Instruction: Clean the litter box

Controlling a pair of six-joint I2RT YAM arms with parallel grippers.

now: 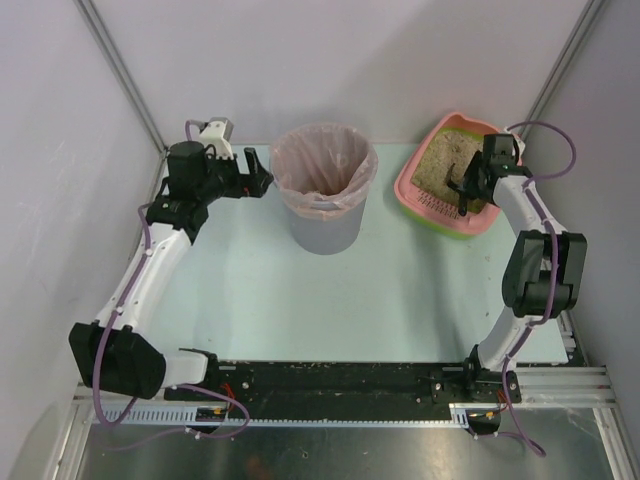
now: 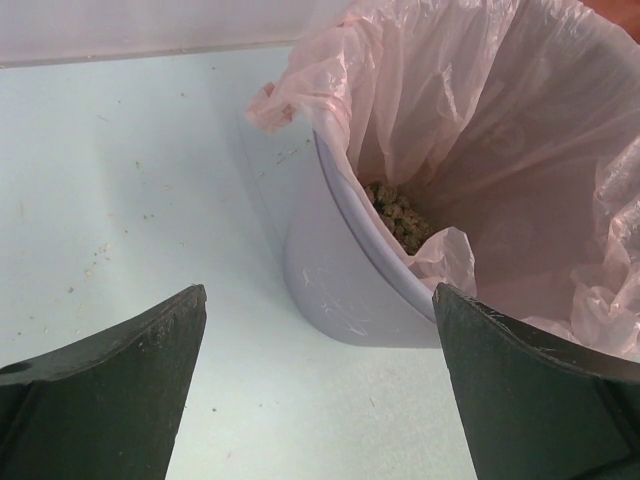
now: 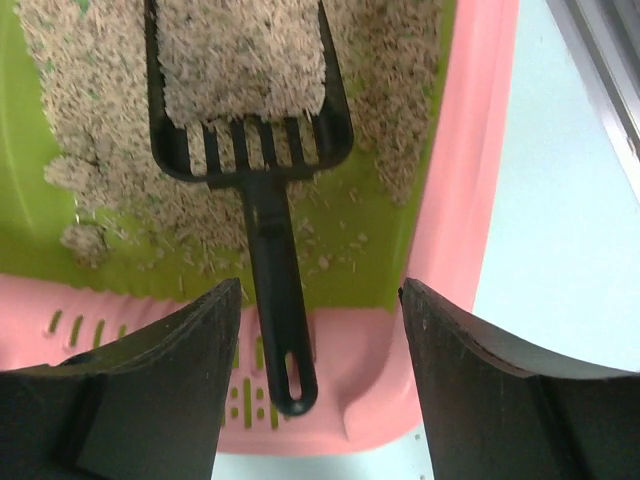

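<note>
Right gripper (image 3: 320, 300) hangs with fingers spread over the scoop (image 3: 250, 110), which lies in the litter box (image 3: 480, 150) far right; left gripper (image 2: 320, 310) is spread too, near the bin (image 2: 335, 285).

**No legible text**

Nothing readable on the litter box (image 1: 430, 205). Nothing on the black scoop (image 3: 270, 270) lying inside the litter box, nor on the grey bin (image 1: 325, 232) left of the litter box with its pink bag. No labels, brands, numbers or signs legible in any of the three views.
</note>
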